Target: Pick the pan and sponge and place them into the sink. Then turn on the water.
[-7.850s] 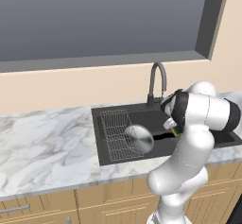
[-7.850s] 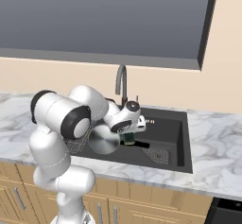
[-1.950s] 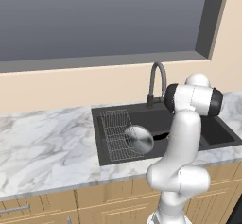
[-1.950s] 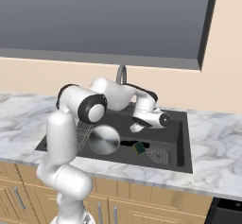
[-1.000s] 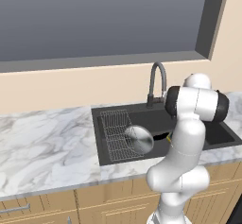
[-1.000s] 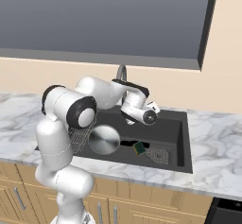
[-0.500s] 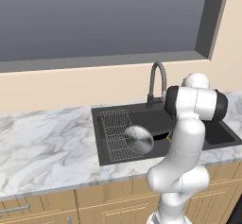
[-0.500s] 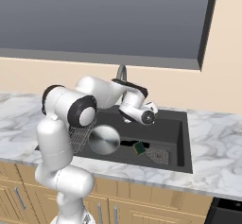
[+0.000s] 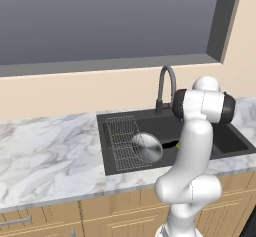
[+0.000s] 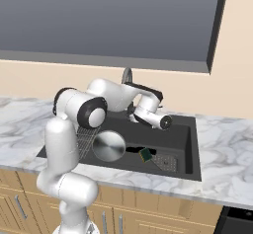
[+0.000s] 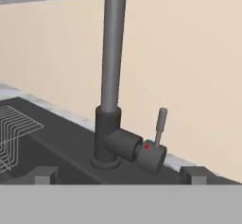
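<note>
The round silver pan (image 9: pixel 146 147) (image 10: pixel 108 146) lies in the dark sink (image 9: pixel 231 138) (image 10: pixel 184 140), next to the wire rack (image 9: pixel 124 140). The yellow-and-green sponge (image 10: pixel 145 154) rests on the basin floor just right of the pan. My gripper (image 11: pixel 119 176) is open and holds nothing. It hovers over the sink's back edge, facing the faucet base (image 11: pixel 108 133) close up. The faucet's side lever (image 11: pixel 160 124) stands upright, right of the base. No water falls from the arched spout (image 9: pixel 167 78).
Marble counter (image 9: pixel 50 146) runs left of the sink, and more counter (image 10: pixel 227 149) lies on its right. A beige wall (image 11: pixel 189 53) and a dark window (image 9: pixel 100 21) stand right behind the faucet. A square drain grate (image 10: pixel 166 163) sits in the basin floor.
The hand has let go of the sponge in the basin, risen and swung back toward the faucet. Over the last half second it has visibly moved.
</note>
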Controlling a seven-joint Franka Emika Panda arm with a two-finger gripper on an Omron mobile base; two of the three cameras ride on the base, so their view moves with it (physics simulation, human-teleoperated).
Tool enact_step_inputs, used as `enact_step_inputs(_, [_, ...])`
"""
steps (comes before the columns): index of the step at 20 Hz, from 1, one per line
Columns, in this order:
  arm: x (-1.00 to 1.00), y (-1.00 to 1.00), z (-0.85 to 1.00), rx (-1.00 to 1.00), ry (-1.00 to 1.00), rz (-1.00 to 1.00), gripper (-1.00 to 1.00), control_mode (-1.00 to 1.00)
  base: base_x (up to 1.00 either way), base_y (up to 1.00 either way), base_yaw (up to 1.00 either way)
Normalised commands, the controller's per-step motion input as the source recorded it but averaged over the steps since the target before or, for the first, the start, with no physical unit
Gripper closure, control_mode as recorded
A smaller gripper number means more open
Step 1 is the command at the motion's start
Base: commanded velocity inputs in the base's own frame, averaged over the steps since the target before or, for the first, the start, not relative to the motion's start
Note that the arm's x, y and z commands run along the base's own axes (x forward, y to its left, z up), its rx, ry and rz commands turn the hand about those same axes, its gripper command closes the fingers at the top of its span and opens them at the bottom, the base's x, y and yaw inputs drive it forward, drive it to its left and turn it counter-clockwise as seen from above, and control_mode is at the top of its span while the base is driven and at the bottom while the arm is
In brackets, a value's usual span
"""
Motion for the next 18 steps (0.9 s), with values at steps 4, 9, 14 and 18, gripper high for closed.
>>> enact_step_inputs(4, [0.26,0.0,0.0,0.18,0.0,0.08,-1.0,-1.0,0.0,0.0,0.0])
enact_step_inputs(9, [0.17,0.0,0.0,0.15,0.0,0.07,-1.0,-1.0,0.0,0.0,0.0])
enact_step_inputs(14, [0.19,0.0,0.0,0.12,0.0,0.07,-1.0,-1.0,0.0,0.0,0.0])
enact_step_inputs(18, [0.18,0.01,0.0,0.1,0.0,0.06,-1.0,-1.0,0.0,0.0,0.0])
